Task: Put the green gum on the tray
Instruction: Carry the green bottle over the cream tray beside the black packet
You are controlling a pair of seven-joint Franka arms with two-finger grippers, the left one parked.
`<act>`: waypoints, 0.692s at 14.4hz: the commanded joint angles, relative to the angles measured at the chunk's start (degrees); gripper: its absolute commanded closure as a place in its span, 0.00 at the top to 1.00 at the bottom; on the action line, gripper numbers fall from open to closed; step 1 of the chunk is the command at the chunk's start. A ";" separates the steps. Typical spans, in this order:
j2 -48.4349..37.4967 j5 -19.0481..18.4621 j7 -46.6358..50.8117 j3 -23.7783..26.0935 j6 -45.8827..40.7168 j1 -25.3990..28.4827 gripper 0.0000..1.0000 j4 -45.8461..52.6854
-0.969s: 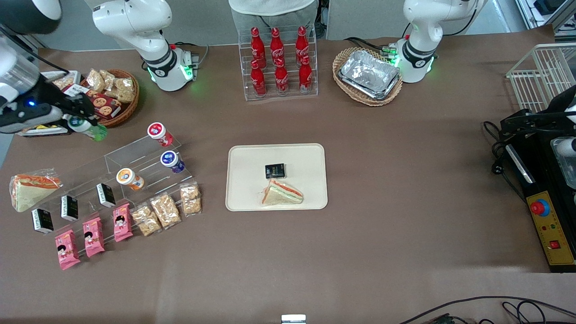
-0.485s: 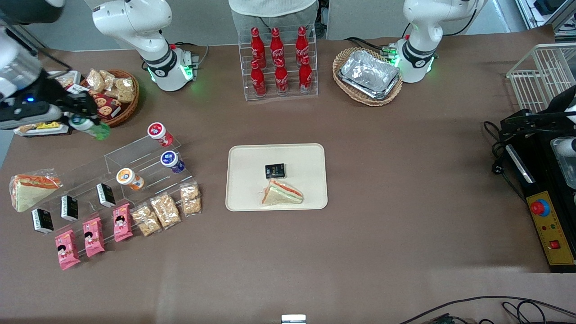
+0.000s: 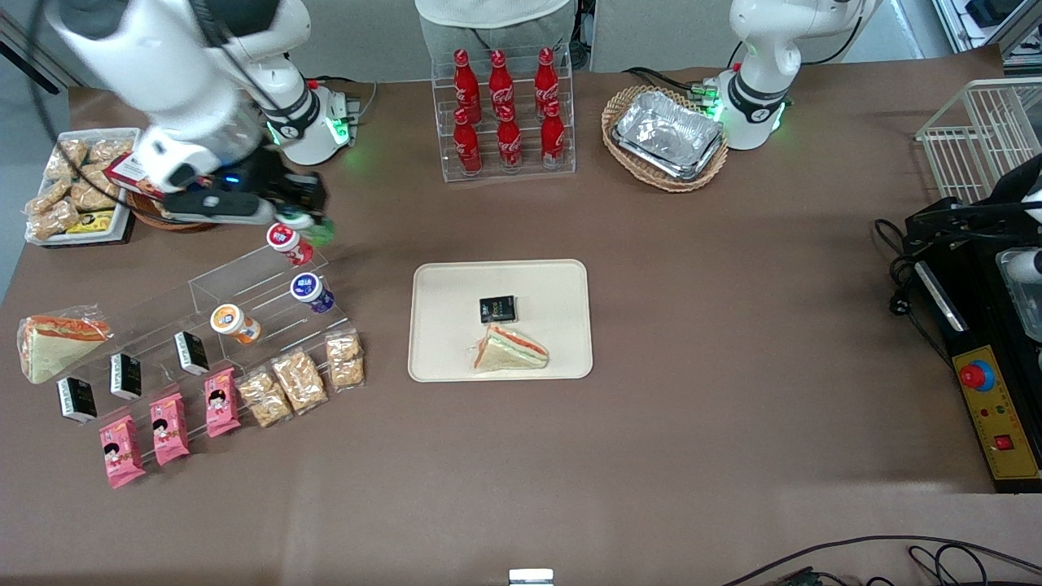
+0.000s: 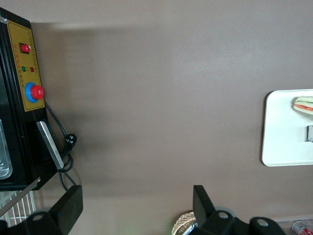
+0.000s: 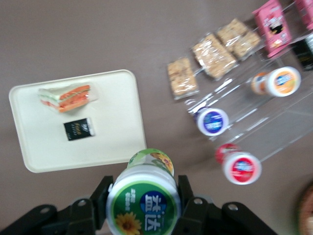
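Note:
My right gripper (image 3: pixel 303 221) (image 5: pixel 144 196) is shut on the green gum (image 3: pixel 313 229) (image 5: pixel 143 201), a small green bottle with a white lid, clamped between the two black fingers (image 5: pixel 187 198). It hangs high above the table, between the tray and the red-lidded bottle (image 3: pixel 286 242) (image 5: pixel 240 167) at the top of the clear stepped rack. The cream tray (image 3: pixel 440 358) (image 5: pixel 29 147) lies in the middle of the table, nearer the front camera than the gripper, and carries a wrapped sandwich (image 3: pixel 510 349) (image 5: pixel 66 96) and a small black packet (image 3: pixel 497 308) (image 5: pixel 78 129).
The clear rack (image 3: pixel 203 285) also holds a blue-lidded bottle (image 3: pixel 309 290), an orange bottle (image 3: pixel 232 321) and black packets. Snack bags (image 3: pixel 297 378) and pink packets (image 3: pixel 167 427) lie in front of it. Cola bottles (image 3: pixel 503 110) and a basket of foil trays (image 3: pixel 667 134) stand near the arm bases.
The right arm has swung from the working arm's table end toward the middle, carrying the green gum to a spot between the rack and the tray.

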 commanded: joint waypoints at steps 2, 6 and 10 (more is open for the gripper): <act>6.77 0.81 15.54 6.86 14.44 1.05 0.27 -6.49; 12.29 0.54 22.22 8.72 28.26 3.32 0.26 -15.13; 22.22 -10.59 33.46 8.72 38.72 4.92 0.26 -15.67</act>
